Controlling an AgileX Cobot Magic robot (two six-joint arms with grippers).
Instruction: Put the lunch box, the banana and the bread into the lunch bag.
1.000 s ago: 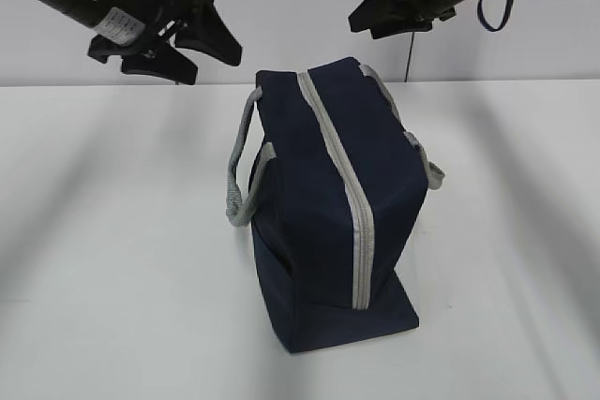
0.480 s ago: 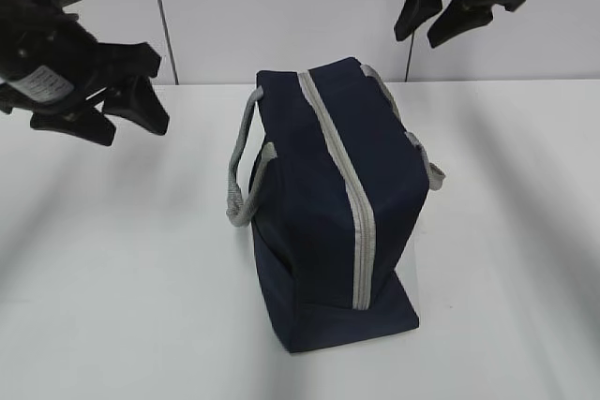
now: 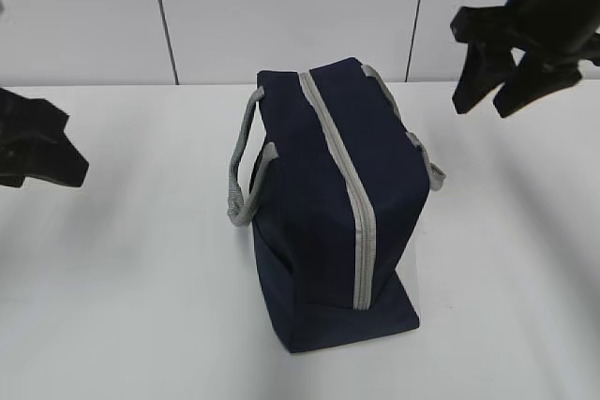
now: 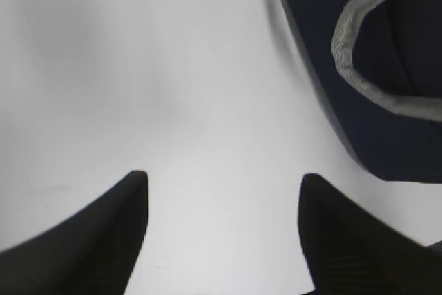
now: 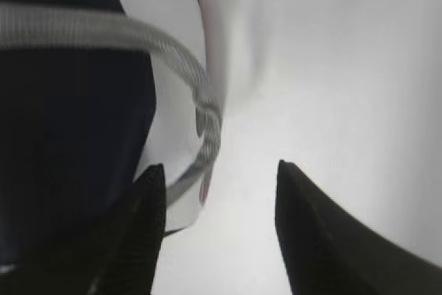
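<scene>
The bag (image 3: 328, 203) stands upright, zipper (image 3: 342, 185) shut, long axis running toward the camera. Both grippers (image 4: 222, 233) (image 5: 219, 219) hang apart, empty.

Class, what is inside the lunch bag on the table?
That cannot be seen: the lunch bag is shut, its grey zipper closed along the top. No lunch box, banana or bread is in view.

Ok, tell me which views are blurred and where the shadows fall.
Exterior view: lunch bag sharp, soft grey shadow bands on the table. Left wrist view: fingers and bag soft. Right wrist view: most blurred, strap smeared.
</scene>
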